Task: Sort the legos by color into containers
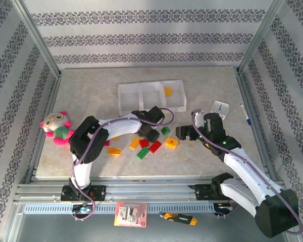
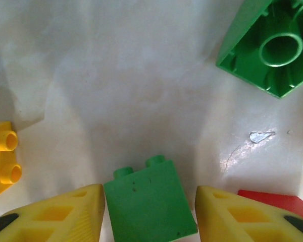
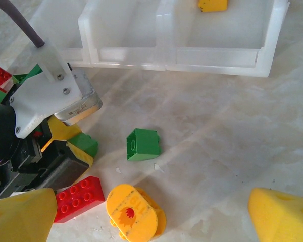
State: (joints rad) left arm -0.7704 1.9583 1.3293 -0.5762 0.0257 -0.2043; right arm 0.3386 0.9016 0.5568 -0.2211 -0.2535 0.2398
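The three joined white containers (image 1: 151,96) (image 3: 171,50) stand at the back; a yellow lego (image 1: 167,91) (image 3: 212,5) lies in the right one. Loose red, green and yellow legos lie scattered in front. My left gripper (image 1: 151,133) (image 2: 149,217) is open, its yellow fingers (image 2: 65,214) straddling a green lego (image 2: 149,204) (image 3: 83,144), with a gap on the right side. An overturned green lego (image 2: 270,45) (image 3: 143,144) (image 1: 165,130) lies just beyond. My right gripper (image 1: 184,133) (image 3: 151,222) hangs open above a round yellow lego (image 3: 134,212) (image 1: 170,143), beside a red lego (image 3: 78,196).
A plush toy (image 1: 58,128) sits at the left edge. A small white clock (image 1: 220,108) and a pen (image 1: 245,115) lie at the right. A red card (image 1: 131,214) and a yellow-black tool (image 1: 178,218) rest on the front rail.
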